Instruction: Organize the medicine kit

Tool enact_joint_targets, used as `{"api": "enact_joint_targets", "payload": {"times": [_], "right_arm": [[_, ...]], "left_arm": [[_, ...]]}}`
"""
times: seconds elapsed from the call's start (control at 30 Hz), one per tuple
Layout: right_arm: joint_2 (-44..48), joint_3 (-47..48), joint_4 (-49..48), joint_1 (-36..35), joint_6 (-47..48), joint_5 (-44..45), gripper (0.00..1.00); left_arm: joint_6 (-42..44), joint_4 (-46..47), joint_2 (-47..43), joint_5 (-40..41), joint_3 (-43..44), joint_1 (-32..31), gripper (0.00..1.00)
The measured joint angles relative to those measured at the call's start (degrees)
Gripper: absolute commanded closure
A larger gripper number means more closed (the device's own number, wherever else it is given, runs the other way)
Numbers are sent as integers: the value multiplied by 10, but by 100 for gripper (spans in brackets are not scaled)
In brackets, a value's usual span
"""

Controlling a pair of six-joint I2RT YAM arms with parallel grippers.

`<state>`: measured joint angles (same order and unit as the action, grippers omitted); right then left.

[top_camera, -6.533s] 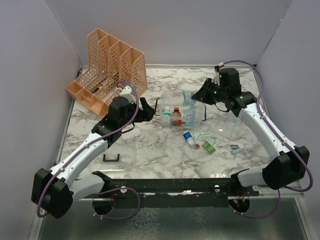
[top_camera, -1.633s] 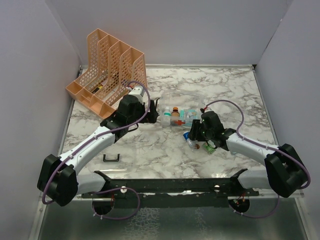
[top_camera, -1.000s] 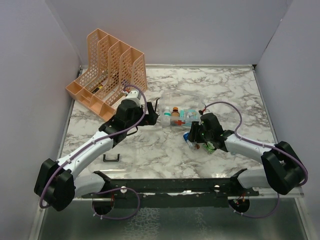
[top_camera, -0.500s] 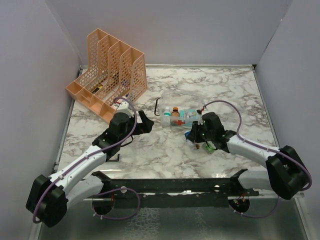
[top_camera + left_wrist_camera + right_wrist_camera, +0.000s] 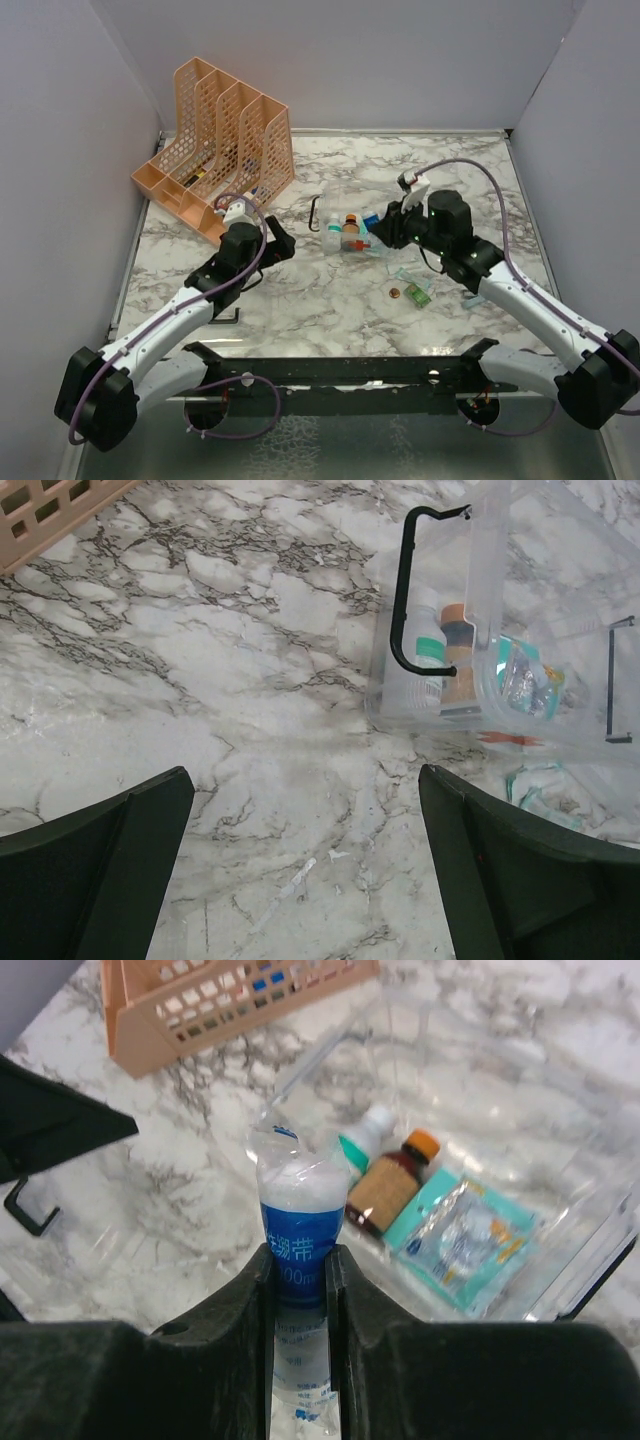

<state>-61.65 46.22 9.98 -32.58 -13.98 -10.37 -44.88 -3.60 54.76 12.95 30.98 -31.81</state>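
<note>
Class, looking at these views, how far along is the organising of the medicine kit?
Done: a white green-banded bottle, a brown orange-capped bottle and a teal sachet lie inside the clear plastic medicine kit. In hand: the right fingers pinch a blue-and-white wrapped roll over it. Left: a small green packet and a small brown disc on the marble table.

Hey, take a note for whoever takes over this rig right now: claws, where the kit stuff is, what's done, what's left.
Left claw: open, empty, beside the medicine kit.
Right claw: shut on a blue-labelled packet, in the air by the kit.
Done: two bottles and teal sachets are in the kit.
Left: drop the blue-labelled packet in; the green packet and small brown disc are on the table.
</note>
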Motion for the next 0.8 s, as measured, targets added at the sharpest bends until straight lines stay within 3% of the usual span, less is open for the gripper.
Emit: {"api": "enact_joint_targets", "payload": {"times": [0.23, 0.57, 0.8], "right_arm": [[-107, 144, -2, 0, 111, 47, 86], [-294, 264, 28, 0, 299, 42, 87], [-369, 323, 85, 0, 426, 20, 87]], "left_arm": [[2, -37, 42, 4, 44, 7, 1], [1, -83, 46, 20, 56, 28, 1], [24, -83, 69, 12, 80, 29, 1]]}}
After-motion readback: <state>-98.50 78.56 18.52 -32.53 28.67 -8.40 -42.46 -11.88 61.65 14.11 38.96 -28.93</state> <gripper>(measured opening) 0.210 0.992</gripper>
